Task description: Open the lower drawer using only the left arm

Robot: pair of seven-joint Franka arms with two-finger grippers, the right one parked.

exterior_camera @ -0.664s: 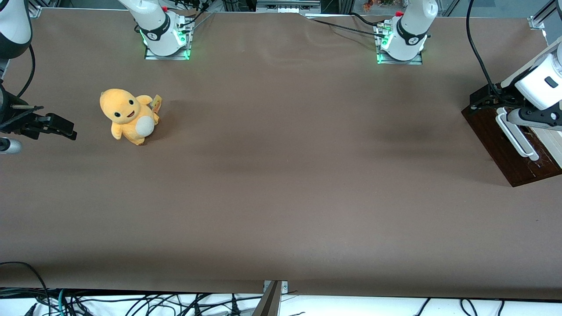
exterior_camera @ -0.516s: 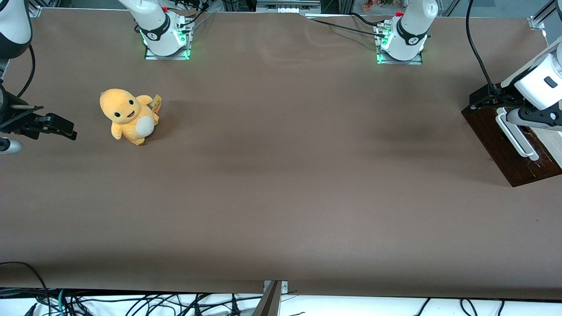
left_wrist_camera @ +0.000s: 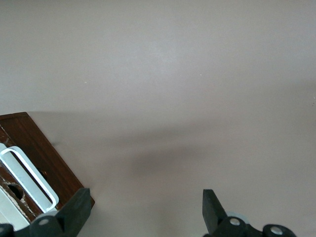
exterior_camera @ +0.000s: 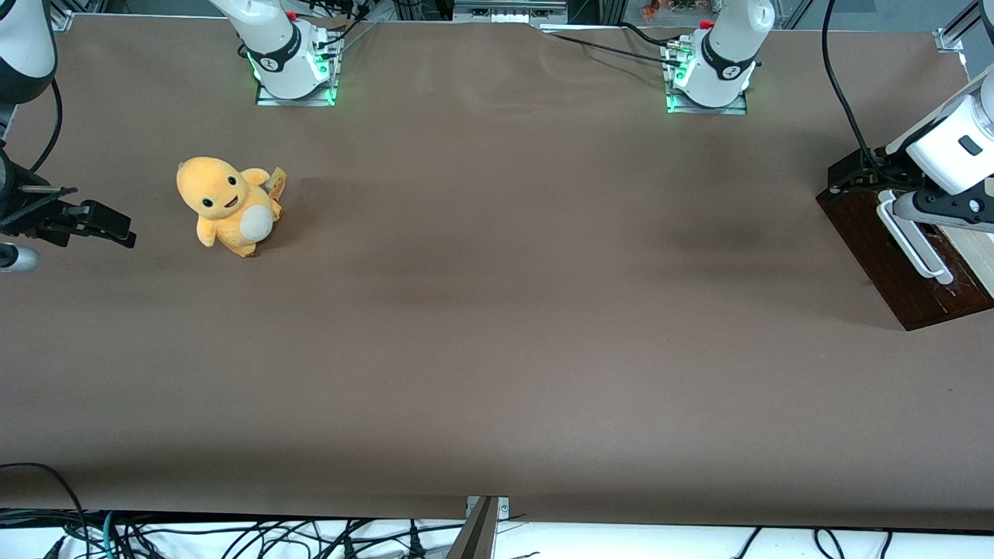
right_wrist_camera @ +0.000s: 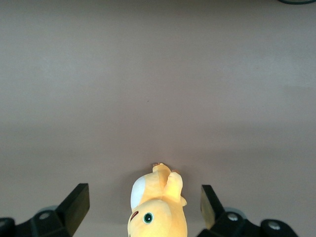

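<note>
While parted, pincer (left_wrist_camera: 143,217) overhangs lower drawer (left_wrist_camera: 47,163)

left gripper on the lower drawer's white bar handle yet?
Apart. In the left wrist view the black two-finger gripper is open over bare table, and the long white bar handle on the dark-brown wooden lower drawer lies outside its fingers.

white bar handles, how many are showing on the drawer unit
1. A long white bar handle runs across the dark-brown wooden lower drawer, at the working arm's end of the table. The black left gripper is open above it. More may be hidden.
</note>
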